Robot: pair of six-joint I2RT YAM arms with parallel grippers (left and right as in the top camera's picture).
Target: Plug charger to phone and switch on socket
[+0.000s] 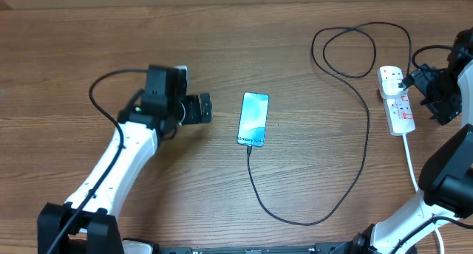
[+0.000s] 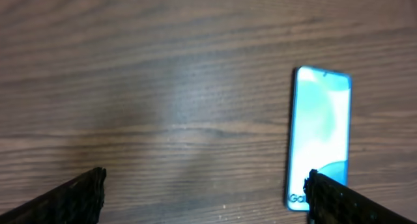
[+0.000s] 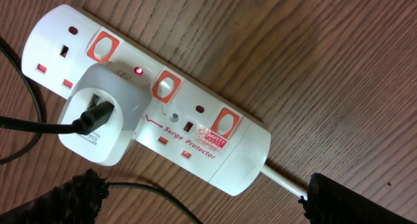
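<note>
The phone (image 1: 253,119) lies flat mid-table, screen up and lit; it also shows in the left wrist view (image 2: 320,136). The black charger cable (image 1: 363,147) runs from the phone's near edge in a long loop to the white socket strip (image 1: 397,99) at the right. In the right wrist view the strip (image 3: 195,123) holds a white adapter (image 3: 104,120) with the cable plugged in, and a small red light glows. My left gripper (image 1: 203,108) is open, just left of the phone. My right gripper (image 1: 436,99) is open beside the strip.
The strip's thick white cord (image 1: 411,162) runs toward the table's front right. The black cable forms loops (image 1: 355,47) at the back right of the wooden table (image 1: 148,40).
</note>
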